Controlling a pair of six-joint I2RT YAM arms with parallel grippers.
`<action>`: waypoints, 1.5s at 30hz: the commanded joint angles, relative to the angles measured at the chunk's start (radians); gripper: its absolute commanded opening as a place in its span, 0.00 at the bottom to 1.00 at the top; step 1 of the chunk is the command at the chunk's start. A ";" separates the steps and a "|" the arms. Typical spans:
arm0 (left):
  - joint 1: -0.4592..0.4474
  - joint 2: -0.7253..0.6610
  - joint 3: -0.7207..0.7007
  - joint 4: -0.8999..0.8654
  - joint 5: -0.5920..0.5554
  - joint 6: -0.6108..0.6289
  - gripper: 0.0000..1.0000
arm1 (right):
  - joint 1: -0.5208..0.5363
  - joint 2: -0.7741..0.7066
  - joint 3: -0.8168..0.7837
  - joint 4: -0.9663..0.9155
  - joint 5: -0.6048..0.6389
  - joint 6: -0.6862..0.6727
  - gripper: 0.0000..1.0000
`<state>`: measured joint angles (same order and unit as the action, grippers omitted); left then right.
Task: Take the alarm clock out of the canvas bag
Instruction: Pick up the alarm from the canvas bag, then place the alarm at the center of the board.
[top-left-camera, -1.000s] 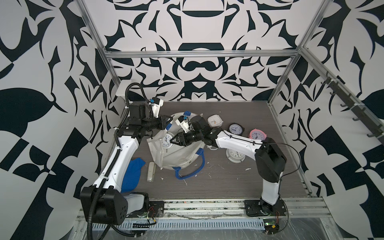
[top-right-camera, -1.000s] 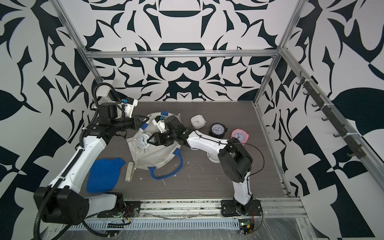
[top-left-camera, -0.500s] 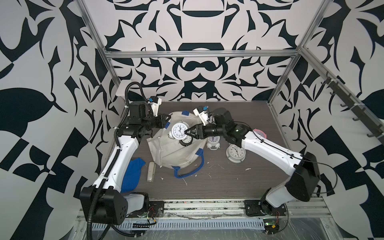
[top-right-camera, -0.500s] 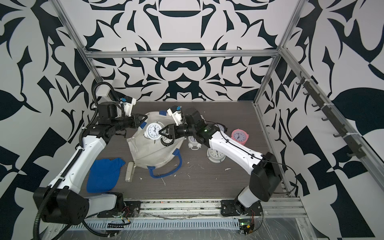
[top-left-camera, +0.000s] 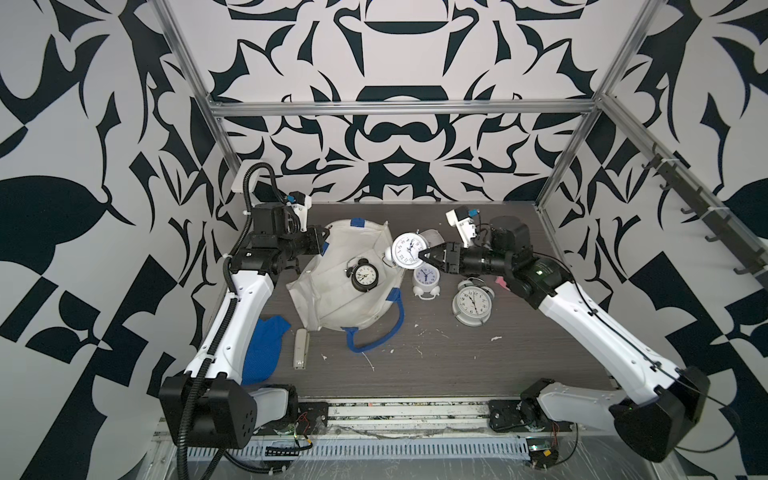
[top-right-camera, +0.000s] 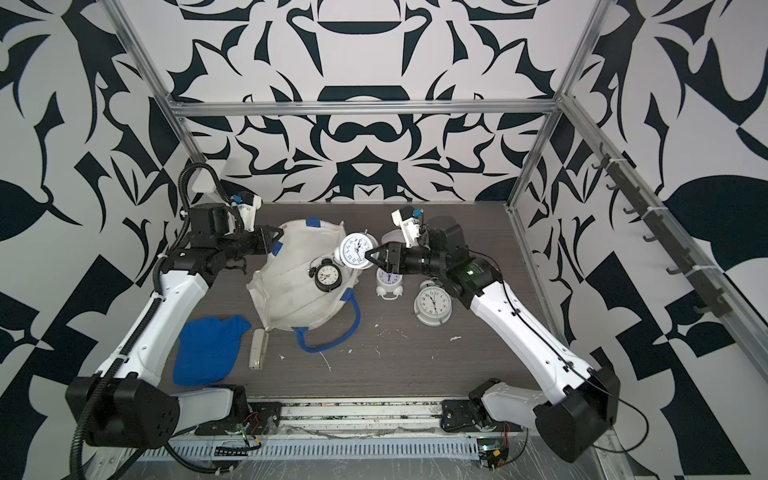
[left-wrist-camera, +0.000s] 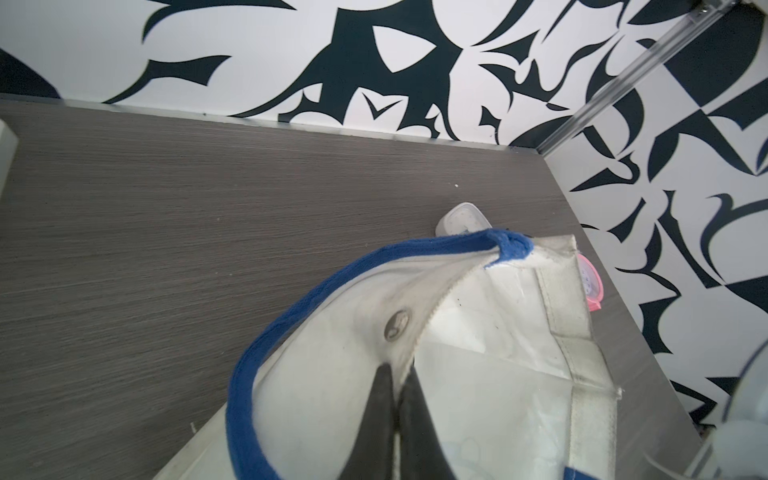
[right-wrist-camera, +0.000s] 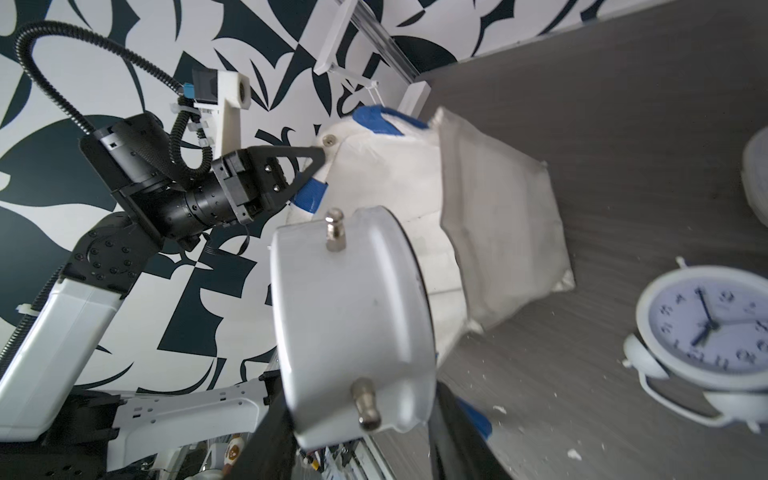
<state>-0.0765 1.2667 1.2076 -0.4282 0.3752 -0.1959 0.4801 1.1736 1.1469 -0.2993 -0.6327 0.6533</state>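
1. Top views both show the alarm clock (top-left-camera: 406, 249), white with a white dial. It is held in the air at the far right corner of the canvas bag (top-left-camera: 332, 305), and only the pincer holding it touches it.
2. The right pincer (top-left-camera: 426, 257) is clamped on the clock's round casing. In the right wrist view the casing (right-wrist-camera: 349, 328) is seen gripped from both sides.
3. The canvas bag lies slumped on the tabletop (top-left-camera: 436, 361), left of centre, with its mouth held open. The left pincer (top-left-camera: 322, 246) is closed together on the far left rim, and in the left wrist view canvas is pinched between its fingers (left-wrist-camera: 382, 407).
4. The removal itself is judged done, since the clock hangs outside the mouth. What is left is to set it down on the tabletop and release it.
5. A black clock (top-left-camera: 364, 276) lies on the bag's canvas, seemingly within the open mouth. Whether it is truly inside cannot be settled. If it is, a further removal may be needed.
6. Just right of the bag, a small twin-bell clock (top-left-camera: 424, 280) sits below the held clock. A larger white clock (top-left-camera: 473, 303) lies further right. Bare tabletop nearer the front is judged free for placing.
7. A blue cloth (top-left-camera: 264, 349) lies at the near left, well apart from the bag's mouth.
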 joint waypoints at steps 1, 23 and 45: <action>0.011 -0.033 0.024 0.011 -0.021 -0.011 0.00 | -0.039 -0.089 -0.011 -0.008 -0.051 0.036 0.37; 0.015 -0.057 0.006 0.029 0.012 -0.010 0.00 | -0.132 -0.169 -0.479 0.013 -0.025 0.162 0.37; 0.015 -0.059 -0.010 0.045 0.030 -0.019 0.00 | -0.136 0.038 -0.640 0.226 -0.058 0.206 0.42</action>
<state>-0.0666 1.2427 1.2037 -0.4377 0.3840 -0.2092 0.3481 1.2114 0.5056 -0.1413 -0.6556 0.8658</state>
